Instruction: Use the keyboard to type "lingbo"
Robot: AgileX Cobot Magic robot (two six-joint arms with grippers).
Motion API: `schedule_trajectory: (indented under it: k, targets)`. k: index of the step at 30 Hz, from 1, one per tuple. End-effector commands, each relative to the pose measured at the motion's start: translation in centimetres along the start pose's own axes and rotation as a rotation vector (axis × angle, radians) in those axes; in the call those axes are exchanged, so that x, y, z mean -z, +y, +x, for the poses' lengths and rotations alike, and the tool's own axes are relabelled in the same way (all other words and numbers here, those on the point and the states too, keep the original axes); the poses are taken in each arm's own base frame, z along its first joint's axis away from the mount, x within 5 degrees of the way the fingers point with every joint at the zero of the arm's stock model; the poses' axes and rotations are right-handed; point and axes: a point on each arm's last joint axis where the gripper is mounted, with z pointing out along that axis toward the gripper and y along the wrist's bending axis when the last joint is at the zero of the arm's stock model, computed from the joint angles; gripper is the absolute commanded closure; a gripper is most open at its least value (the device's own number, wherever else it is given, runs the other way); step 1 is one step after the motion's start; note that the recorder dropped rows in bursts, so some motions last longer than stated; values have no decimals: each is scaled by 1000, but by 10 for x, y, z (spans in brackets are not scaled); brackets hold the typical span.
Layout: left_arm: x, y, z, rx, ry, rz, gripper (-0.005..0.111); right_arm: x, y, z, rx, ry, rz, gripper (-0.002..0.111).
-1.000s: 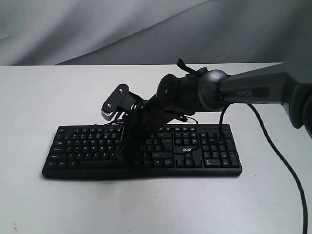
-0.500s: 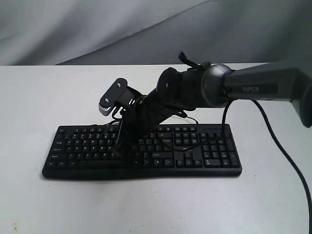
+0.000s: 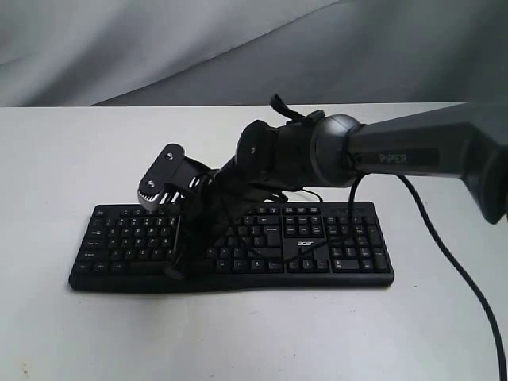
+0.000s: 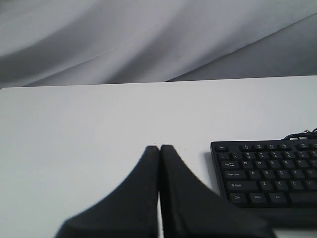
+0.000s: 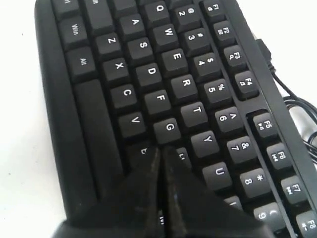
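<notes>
The black keyboard (image 3: 333, 250) lies across the white table, and its left end shows in the left wrist view (image 4: 267, 173). My right gripper (image 3: 175, 268) reaches in from the right, angled down over the keyboard's left half. In the right wrist view (image 5: 161, 150) its fingers are shut and empty. Their tips sit at the seam between the B key (image 5: 141, 151) and the H key (image 5: 183, 156), just below G (image 5: 170, 127). Whether a key is pressed I cannot tell. My left gripper (image 4: 159, 148) is shut and empty over bare table, beside the keyboard's left end.
The keyboard's thin cable (image 5: 292, 99) curls behind its back edge. The right arm's black cable (image 3: 460, 262) hangs down to the table on the right. A grey cloth backdrop (image 3: 159, 48) closes off the far side of the table (image 3: 79, 159).
The right gripper has moved a little left along the keyboard and toward its front rows, staying over the left half.
</notes>
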Motion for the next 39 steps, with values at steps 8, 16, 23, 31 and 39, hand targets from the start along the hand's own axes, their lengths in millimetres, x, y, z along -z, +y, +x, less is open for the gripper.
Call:
schedule_trajectory:
  k: [8,16,23,31,39]
  targets:
    - [0,0,1,12,-3,1,106,1,2,-3,13,-5,-6,108]
    - [0,0,1,12,-3,1,106,-1,2,-1,16,1,-7,108]
    - [0,0,1,12,-3,1,106,-7,0,2,12,6,3,108]
    - [0,0,1,12,-3,1,106,-7,0,3,12,7,1,108]
    - [0,0,1,12,-3,1,106,-12,1,6,-7,19,-17,108]
